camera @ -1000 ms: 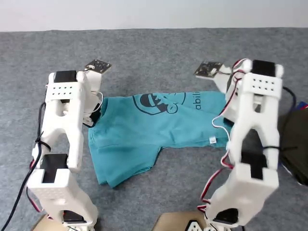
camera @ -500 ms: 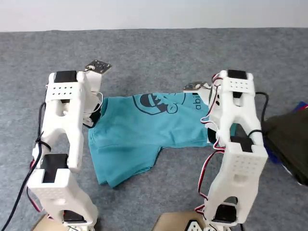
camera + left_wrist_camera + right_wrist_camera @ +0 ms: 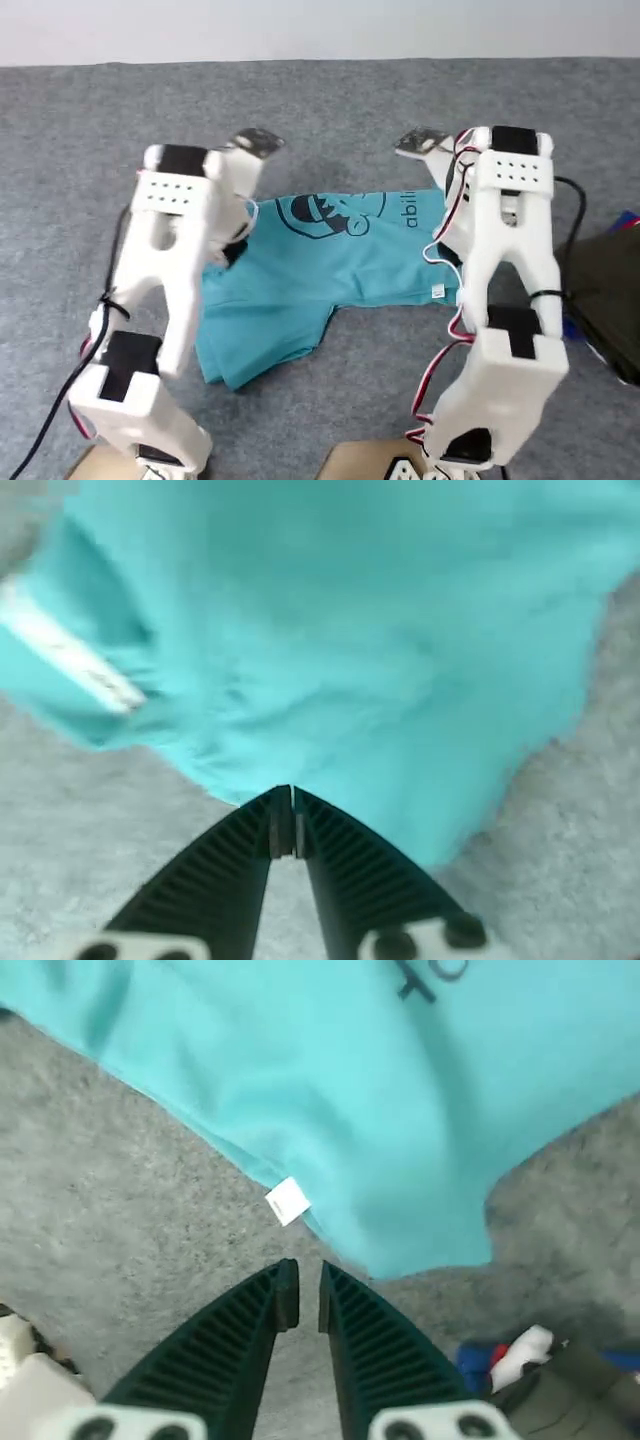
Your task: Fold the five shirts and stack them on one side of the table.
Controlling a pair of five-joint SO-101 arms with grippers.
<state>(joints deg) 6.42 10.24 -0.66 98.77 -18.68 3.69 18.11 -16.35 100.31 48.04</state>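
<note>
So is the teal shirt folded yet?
Not neatly: the teal printed shirt lies folded in half, print up, one end rumpled.

one teal shirt point(image 3: 330, 265), one dark cloth pile point(image 3: 606, 300), two white arms point(image 3: 165, 270) point(image 3: 510, 250), one grey table point(image 3: 330, 110)

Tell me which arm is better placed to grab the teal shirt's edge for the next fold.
Left, probably: the left tool meets the edge of the teal shirt, tips shut. The right tool hangs over grey table, just short of the hem.
</note>
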